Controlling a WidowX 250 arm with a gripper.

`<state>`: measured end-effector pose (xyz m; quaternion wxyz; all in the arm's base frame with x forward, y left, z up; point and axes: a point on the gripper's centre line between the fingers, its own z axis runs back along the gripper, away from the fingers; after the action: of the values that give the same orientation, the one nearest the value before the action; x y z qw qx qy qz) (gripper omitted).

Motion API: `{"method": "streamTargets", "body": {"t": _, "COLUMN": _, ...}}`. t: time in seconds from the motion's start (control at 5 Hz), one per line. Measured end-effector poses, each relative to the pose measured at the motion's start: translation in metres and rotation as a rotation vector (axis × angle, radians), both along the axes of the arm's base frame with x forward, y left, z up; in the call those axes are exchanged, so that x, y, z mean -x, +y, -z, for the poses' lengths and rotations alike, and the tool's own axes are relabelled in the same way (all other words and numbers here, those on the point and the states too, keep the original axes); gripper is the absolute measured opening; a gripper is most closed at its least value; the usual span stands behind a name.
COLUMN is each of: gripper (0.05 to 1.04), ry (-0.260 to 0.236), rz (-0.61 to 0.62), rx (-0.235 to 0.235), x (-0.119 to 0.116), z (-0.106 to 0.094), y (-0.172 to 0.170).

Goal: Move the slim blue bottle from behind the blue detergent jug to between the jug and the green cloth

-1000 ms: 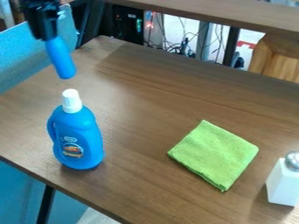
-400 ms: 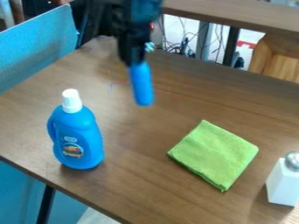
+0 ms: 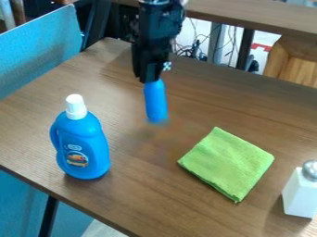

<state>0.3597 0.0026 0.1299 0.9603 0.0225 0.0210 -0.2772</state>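
Blue, slim and round-ended: a piece (image 3: 155,101) points downward at the lower end of the black claw (image 3: 150,79). Cannot tell whether it is a held item or part of the claw; claw opening likewise cannot be told from this side. Both hang above the wooden counter (image 3: 130,194), between the blue bottle and the green cloth in the camera's view, touching neither.

Blue bottle (image 3: 83,147): upright on its base, white cap (image 3: 75,107) on top, handle side toward the view's left. The broad base probably keeps it steady; upright also leaves the cap accessible from above.

Green cloth (image 3: 228,164): folded into a layered square, lying flat. Folding likely keeps it compact, and the stacked edges might offer more to grip than a single layer.

White container (image 3: 300,193), rounded metallic top (image 3: 311,170): upright near the view's right edge, beside the cloth but apart from it; flat sides suggest stable standing.
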Motion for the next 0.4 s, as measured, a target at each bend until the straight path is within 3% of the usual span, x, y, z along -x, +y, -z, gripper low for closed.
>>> {"method": "streamTargets", "body": {"t": 0.4, "gripper": 0.349, "ry": 0.043, "rz": -0.015, "rx": -0.058, "x": -0.0009, "z": 0.0164, "y": 0.0050}}
